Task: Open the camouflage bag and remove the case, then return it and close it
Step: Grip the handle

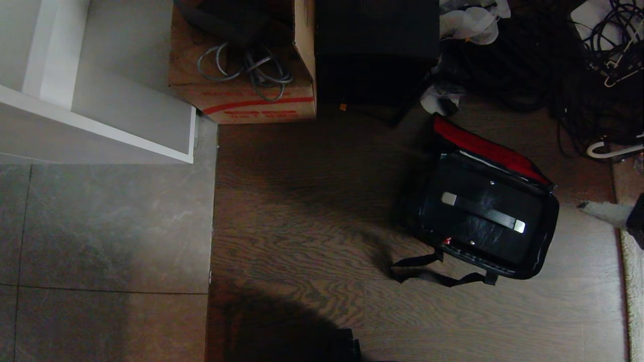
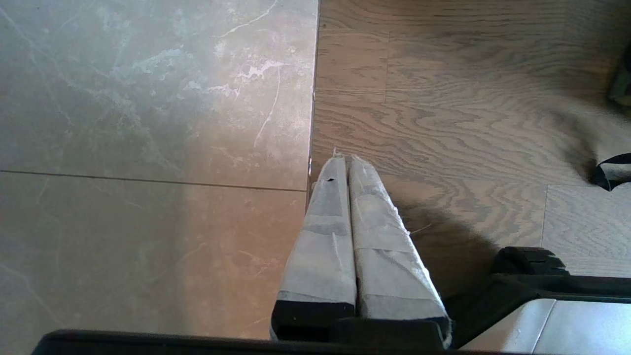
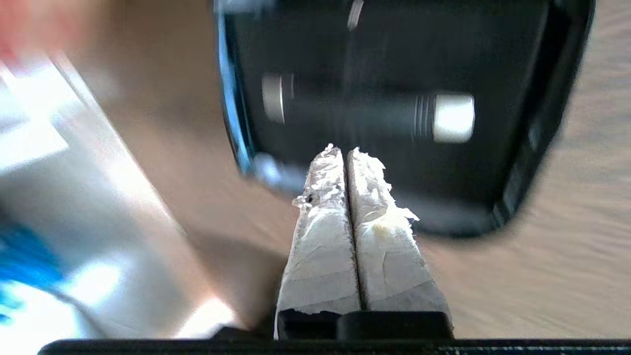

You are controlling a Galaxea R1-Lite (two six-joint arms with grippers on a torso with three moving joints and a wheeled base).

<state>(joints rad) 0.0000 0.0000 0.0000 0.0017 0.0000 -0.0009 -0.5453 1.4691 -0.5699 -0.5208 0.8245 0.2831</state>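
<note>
The camouflage bag (image 1: 549, 221) lies open on the wood floor at the right, its lid (image 1: 483, 148) folded back with the red inner side up. Inside it rests the black case (image 1: 468, 229), whose dark handle (image 1: 483, 212) has silver ends. My right gripper (image 1: 583, 205) reaches in from the right edge beside the bag, clear of it. In the right wrist view this gripper (image 3: 345, 150) is shut and empty, hovering over the bag's edge (image 3: 552, 123) with the case handle (image 3: 355, 111) ahead. My left gripper (image 2: 345, 158) is shut and empty above the tile-wood seam.
The bag's black straps (image 1: 427, 274) trail toward me. Behind stand a cardboard box (image 1: 241, 100) holding grey cables, a plain black box (image 1: 377, 45) and a tangle of dark cables (image 1: 578, 65). A white cabinet (image 1: 100, 110) is at the left, a pale rug (image 1: 634, 281) at the right.
</note>
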